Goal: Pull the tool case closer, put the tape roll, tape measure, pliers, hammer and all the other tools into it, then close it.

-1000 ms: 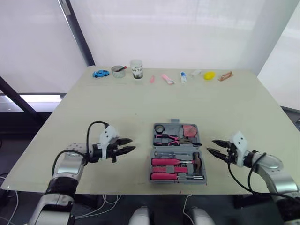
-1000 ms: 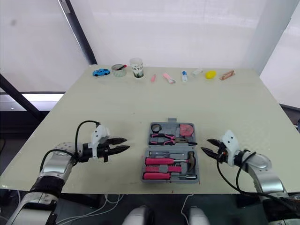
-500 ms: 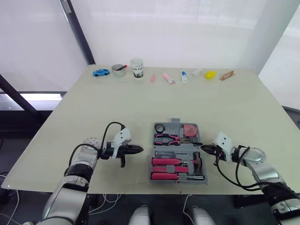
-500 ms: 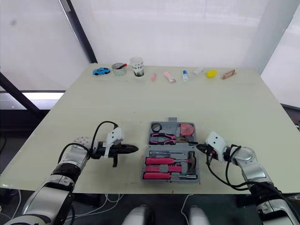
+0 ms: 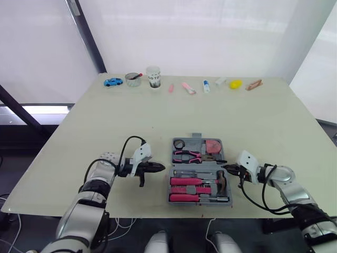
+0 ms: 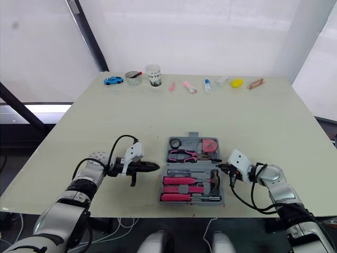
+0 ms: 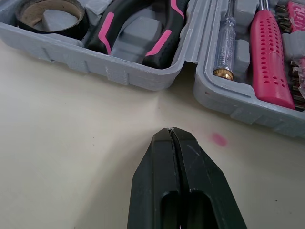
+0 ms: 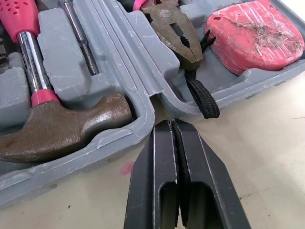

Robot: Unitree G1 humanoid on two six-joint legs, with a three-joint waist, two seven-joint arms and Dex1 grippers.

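On the table, toward its front edge, I found the loaded tool case lying open, my left end effector and right end effector each pinched together, empty, beside its hinge line; I judged both must lift one half evenly.

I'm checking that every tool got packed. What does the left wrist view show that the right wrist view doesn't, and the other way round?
Left wrist view: the black tape roll in a corner pocket, the handles of the pink-and-black pliers, a clear-handled screwdriver, and the shut left gripper just short of the case wall.

Right wrist view: the brown hammer head, the pink tape measure with its black strap, the pliers' jaws, and the shut right gripper.

Shared: the open grey plastic tool case, the pliers, the beige table.
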